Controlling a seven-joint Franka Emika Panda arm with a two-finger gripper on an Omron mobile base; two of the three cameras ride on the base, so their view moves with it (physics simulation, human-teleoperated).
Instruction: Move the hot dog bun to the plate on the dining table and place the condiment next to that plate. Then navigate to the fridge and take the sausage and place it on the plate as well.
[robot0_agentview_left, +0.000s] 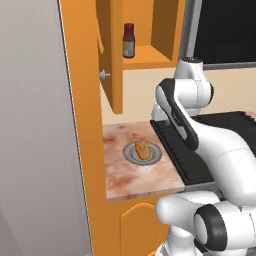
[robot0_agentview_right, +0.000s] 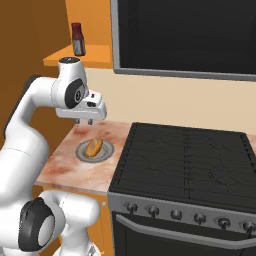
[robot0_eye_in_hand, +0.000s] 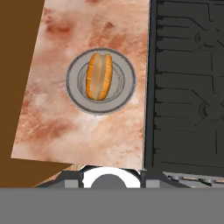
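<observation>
Altogether one bun (robot0_agentview_left: 143, 149), one grey dish (robot0_agentview_left: 129, 154) and one condiment (robot0_agentview_left: 129, 40) bottle are on show. The bun, orange-tan with its lengthwise split facing up, lies in the middle of the dish, and nothing else is in that dish. The dish sits on the marbled worktop (robot0_agentview_left: 120, 175), just beside the black stove (robot0_agentview_right: 200, 160) that borders the worktop on one side; a tall orange cabinet panel (robot0_agentview_left: 82, 125) borders it on the other. The gripper (robot0_agentview_right: 84, 121) hangs in the air above the worktop, pointing down, with the bun below it and a little ahead, well apart from its tips and untouched. From the hand view the bun (robot0_eye_in_hand: 99, 75) and dish (robot0_eye_in_hand: 124, 94) lie ahead of the gripper, upper centre of that picture. Its tips are short dark stubs under the white hand, and whether they stand wide or narrow cannot be told; nothing is between them. The condiment stands upright on an orange shelf (robot0_agentview_right: 62, 59) high above the worktop, beside an open cabinet door (robot0_agentview_left: 111, 55) with a small knob, far above the bun.
</observation>
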